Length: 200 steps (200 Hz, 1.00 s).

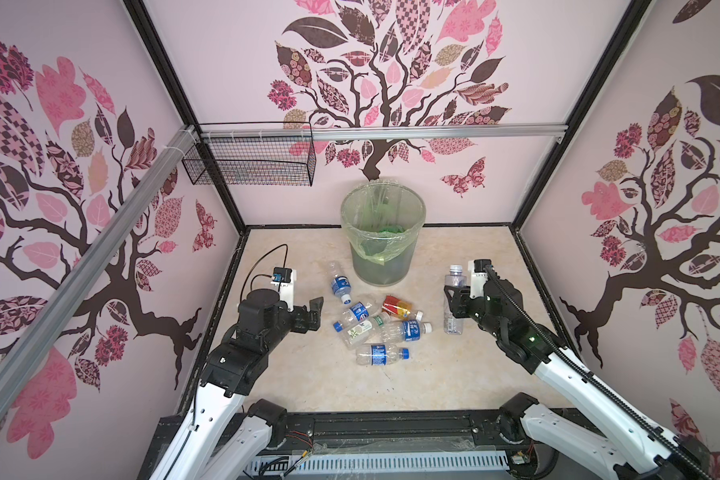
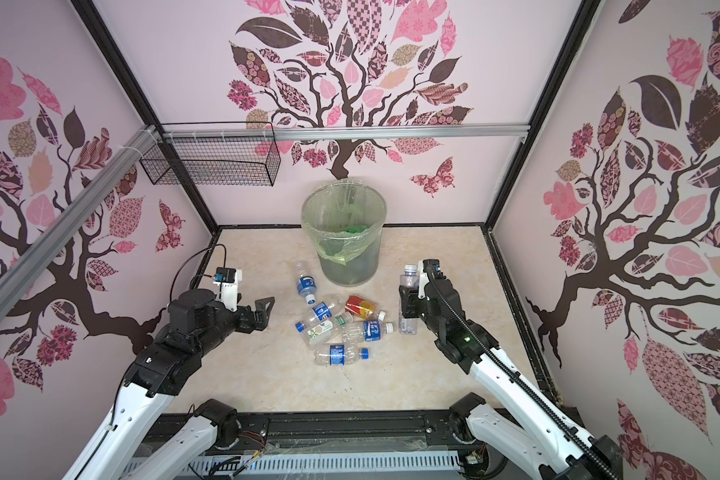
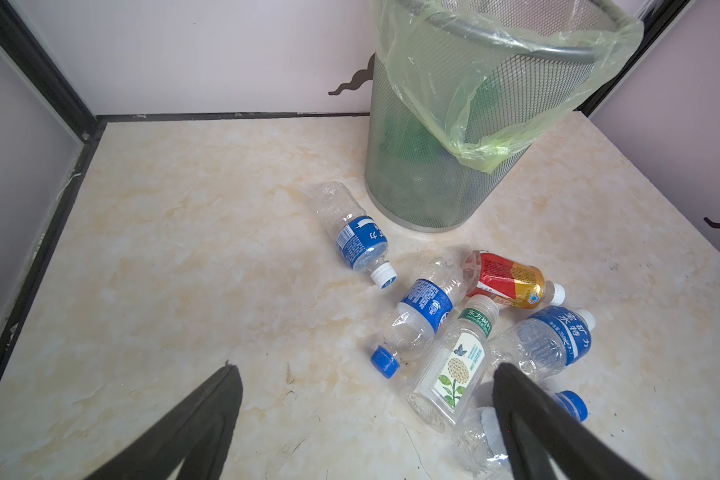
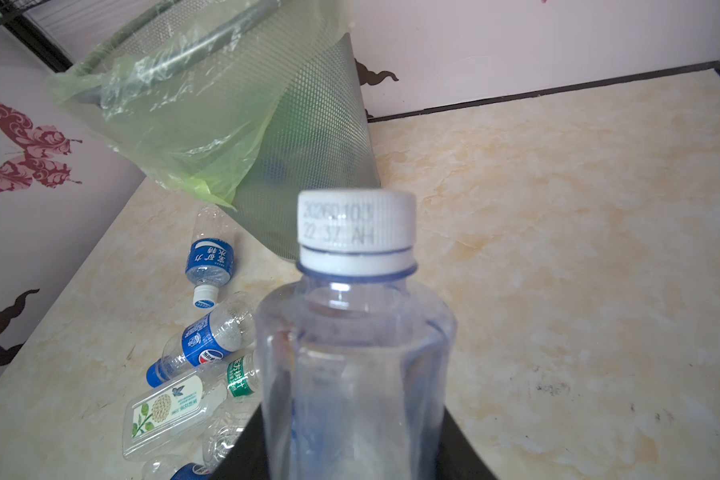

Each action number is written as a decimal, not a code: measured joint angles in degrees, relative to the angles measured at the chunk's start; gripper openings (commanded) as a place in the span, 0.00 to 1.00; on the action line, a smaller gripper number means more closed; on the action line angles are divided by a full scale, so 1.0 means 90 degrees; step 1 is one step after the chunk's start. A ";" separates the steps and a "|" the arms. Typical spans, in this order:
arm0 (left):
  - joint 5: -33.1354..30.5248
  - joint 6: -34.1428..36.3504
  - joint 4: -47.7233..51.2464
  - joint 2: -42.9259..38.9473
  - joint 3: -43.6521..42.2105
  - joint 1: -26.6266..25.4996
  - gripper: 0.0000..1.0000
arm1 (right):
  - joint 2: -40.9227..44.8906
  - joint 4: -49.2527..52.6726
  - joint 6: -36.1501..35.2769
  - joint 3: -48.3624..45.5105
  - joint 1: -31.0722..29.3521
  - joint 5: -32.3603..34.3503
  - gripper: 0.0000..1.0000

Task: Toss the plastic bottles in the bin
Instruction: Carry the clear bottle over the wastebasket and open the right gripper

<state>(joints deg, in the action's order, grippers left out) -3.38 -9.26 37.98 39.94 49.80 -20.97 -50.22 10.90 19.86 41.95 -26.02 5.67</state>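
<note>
Right of the bin [image 1: 381, 266], our right gripper [image 1: 457, 296] pinches an upright bottle [image 4: 356, 353] by its body, likely so we can carry it over and drop it in. Our left gripper [image 1: 316, 313] hangs spread beside the lying bottles [image 1: 406, 331], poised for one.

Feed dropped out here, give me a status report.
Right gripper shut on upright white-capped bottle. Left gripper open, empty. Six bottles lying loose before bin. Path to bin looks clear.

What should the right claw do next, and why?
Probably lift straight up: the right claw is shut on the upright white-capped clear bottle, whose base hangs above the table, and the bin stands taller than it, so height comes first.
</note>
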 measured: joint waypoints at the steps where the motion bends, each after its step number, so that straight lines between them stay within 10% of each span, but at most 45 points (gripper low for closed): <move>1: 0.0000 0.0000 0.0000 -0.0002 0.0000 0.0000 0.98 | -0.0002 -0.0007 0.0002 0.0000 0.0041 -0.0034 0.41; 135: 0.0002 -0.0002 0.0005 0.0138 0.0000 0.0000 0.98 | 0.0301 -0.1239 -0.0219 -0.0092 0.0697 -0.1617 0.42; 177: 0.0063 -0.0143 -0.0005 0.0182 0.0000 0.0000 0.98 | -0.2008 -0.1649 -0.0279 0.2572 0.0699 -0.2142 0.45; 200: 0.0175 -0.0282 -0.0199 0.0306 0.0000 0.0000 0.98 | -0.3871 -0.1773 -0.0182 0.4952 0.0697 -0.2528 0.75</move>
<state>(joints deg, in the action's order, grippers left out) -1.80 -11.79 36.18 42.70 49.80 -20.97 -85.06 -5.06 18.22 86.52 -19.75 -17.08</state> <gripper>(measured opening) 0.977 0.597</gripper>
